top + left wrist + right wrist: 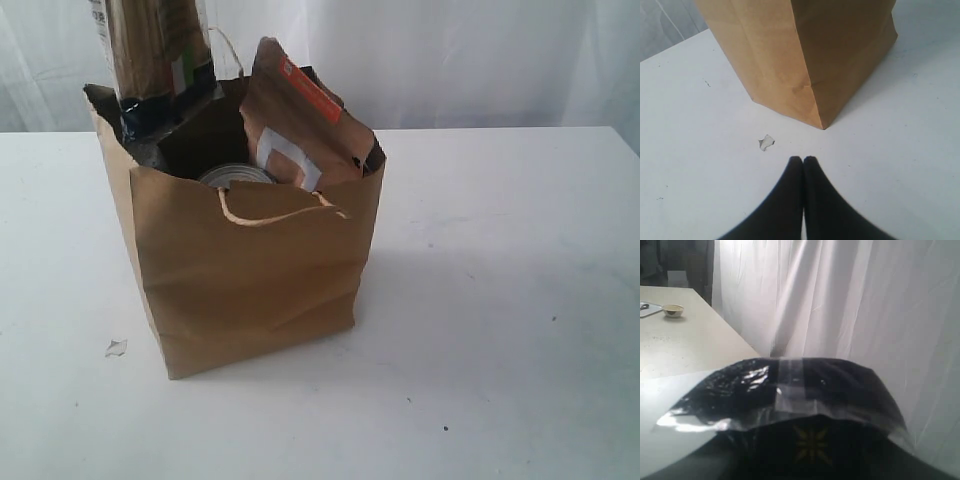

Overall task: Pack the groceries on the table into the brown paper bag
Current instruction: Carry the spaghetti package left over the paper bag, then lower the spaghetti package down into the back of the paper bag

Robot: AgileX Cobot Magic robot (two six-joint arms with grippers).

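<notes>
The brown paper bag point(250, 280) stands open on the white table point(500, 300). The dark-blue spaghetti packet point(155, 60) sticks up from its far left corner and runs out of the exterior view's top. Beside it the brown pouch with the orange label point(300, 120) leans in the bag. The pull-tab can point(235, 176) shows below them. The jar, carton and bottle are hidden. In the right wrist view the spaghetti packet point(800, 390) fills the jaw area and hides my right fingers. My left gripper point(803, 160) is shut and empty, well above the table near a corner of the bag point(805, 55).
A small white crumb point(116, 347) lies on the table left of the bag; this crumb point(766, 142) is just ahead of my left fingertips. White curtains hang behind the table. Another table with a small bowl point(673, 310) shows in the right wrist view.
</notes>
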